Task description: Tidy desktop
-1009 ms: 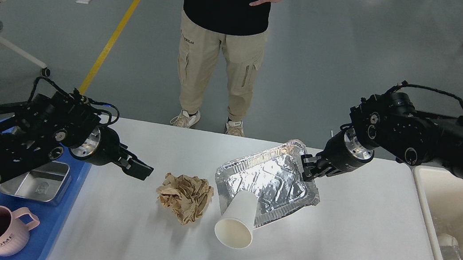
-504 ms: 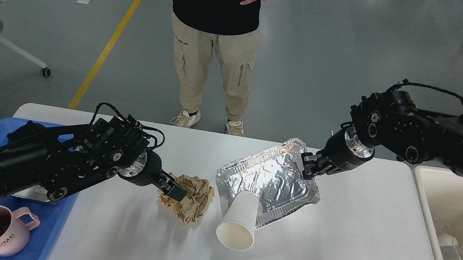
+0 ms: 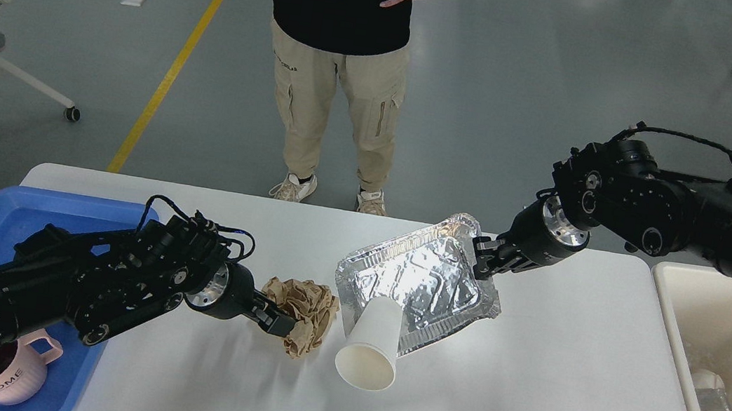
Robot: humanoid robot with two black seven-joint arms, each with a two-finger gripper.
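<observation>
Left tool (image 3: 283, 325) pressed into the near-left side of a crumpled brown paper wad (image 3: 307, 304), fingers clenched on the paper. Wad resting on the white bench (image 3: 525, 396), just beyond and right of that tool's tip. Just right of the wad, a white paper cup (image 3: 370, 347) lying on its side, open mouth toward the viewer, base propped on the near rim of a foil tray (image 3: 419, 283). Behind the left arm, at the bench's left end, a blue plastic tray (image 3: 3, 221), with a pink mug (image 3: 26, 373) partly hidden under the arm at its near edge.

Right tool (image 3: 477, 261) clamped on the far-right rim of the foil tray, tray tilted with that corner raised off the bench and its near edge down by the cup. Well right of this tool, past the bench's right edge, a beige bin (image 3: 678, 303) holding what looks like a clear plastic bottle; contents otherwise hard to make out.

Beyond the bench's far edge, between the two tools, a person (image 3: 336, 53) in a black shirt and khaki trousers, standing with hands on hips. Bench itself spanning the middle and bottom of the head view, beneath both tools.
</observation>
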